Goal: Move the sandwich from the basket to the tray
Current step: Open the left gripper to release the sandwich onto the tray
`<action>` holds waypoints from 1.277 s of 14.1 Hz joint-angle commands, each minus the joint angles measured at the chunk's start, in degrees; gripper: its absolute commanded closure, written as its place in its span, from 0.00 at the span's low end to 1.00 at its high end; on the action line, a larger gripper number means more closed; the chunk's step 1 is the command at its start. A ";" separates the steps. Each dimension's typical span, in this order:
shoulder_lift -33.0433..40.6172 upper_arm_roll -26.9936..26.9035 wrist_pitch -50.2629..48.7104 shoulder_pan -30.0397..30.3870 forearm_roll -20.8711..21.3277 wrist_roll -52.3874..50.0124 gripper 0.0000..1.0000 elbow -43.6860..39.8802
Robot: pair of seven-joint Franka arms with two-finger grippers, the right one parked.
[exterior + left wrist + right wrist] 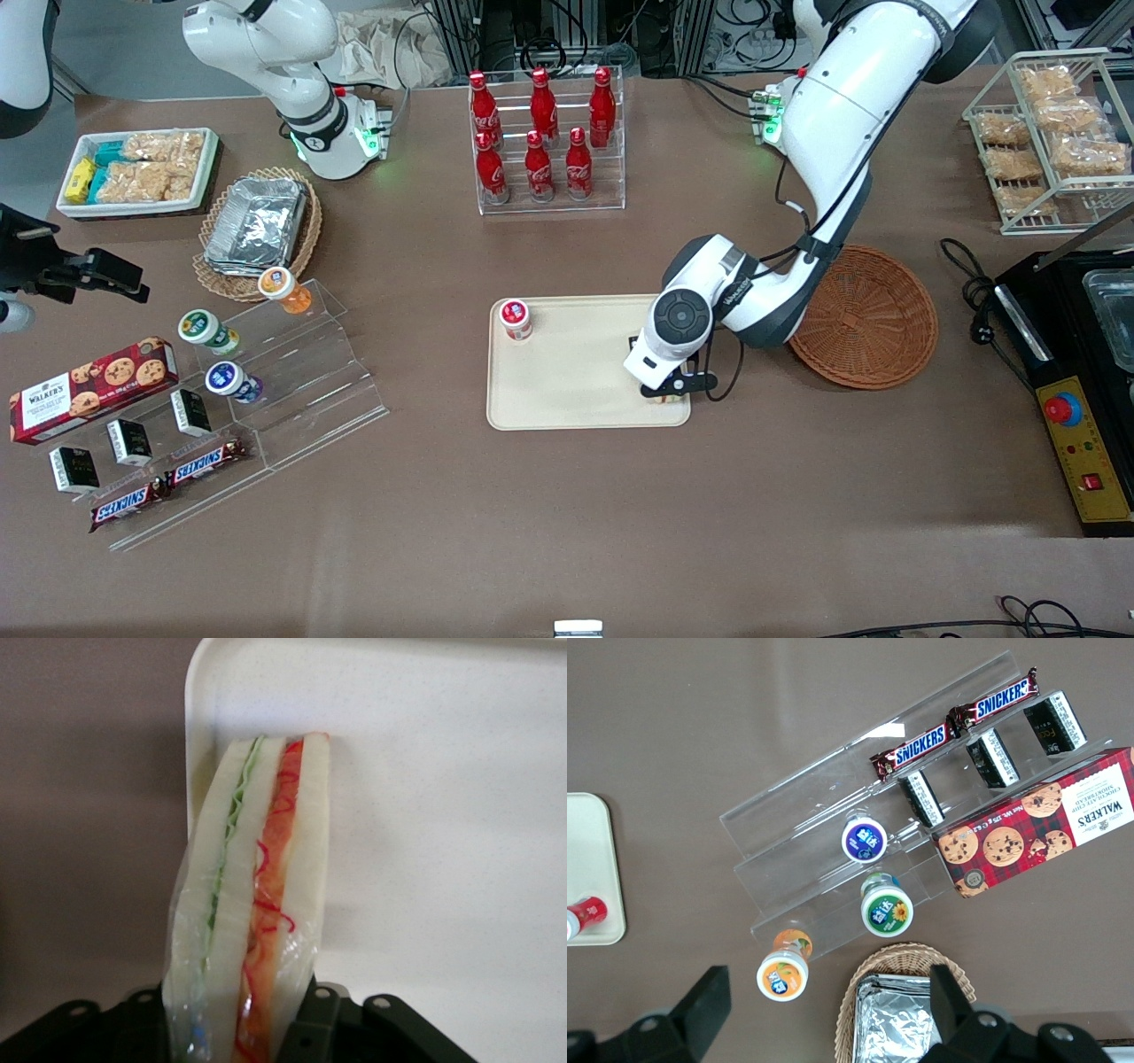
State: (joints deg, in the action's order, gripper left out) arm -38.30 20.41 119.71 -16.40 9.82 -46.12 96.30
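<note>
My left gripper (664, 390) is shut on the sandwich (257, 904), a plastic-wrapped wedge of white bread with green and red-orange filling. The black fingers (310, 1028) press on its two bread faces. It is low down at the corner of the beige tray (576, 381) that is nearest the front camera on the basket's side. I cannot tell whether it touches the tray (443, 815). In the front view only a sliver of the sandwich (663, 400) shows under the hand. The reddish-brown wicker basket (868, 315) lies beside the tray, toward the working arm's end, with nothing in it.
A small red-capped cup (515, 319) stands on the tray's corner toward the parked arm. A rack of red cola bottles (545, 142) stands farther from the camera. A clear stepped stand with snacks (266, 381) and a tan basket with foil container (257, 226) lie toward the parked arm's end.
</note>
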 commanded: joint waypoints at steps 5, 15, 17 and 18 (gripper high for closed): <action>3.21 0.07 -2.53 -0.39 0.99 -1.08 0.00 -1.72; 14.47 -0.11 -25.13 5.56 -0.15 8.74 0.01 -13.06; 17.10 -0.11 -25.49 9.52 -0.50 12.79 0.01 -12.98; 18.07 -0.19 -25.58 11.72 -1.12 14.98 0.01 -12.98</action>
State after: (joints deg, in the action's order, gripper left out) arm -23.01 19.99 95.41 -8.45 9.76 -35.52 82.89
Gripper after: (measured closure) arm 0.009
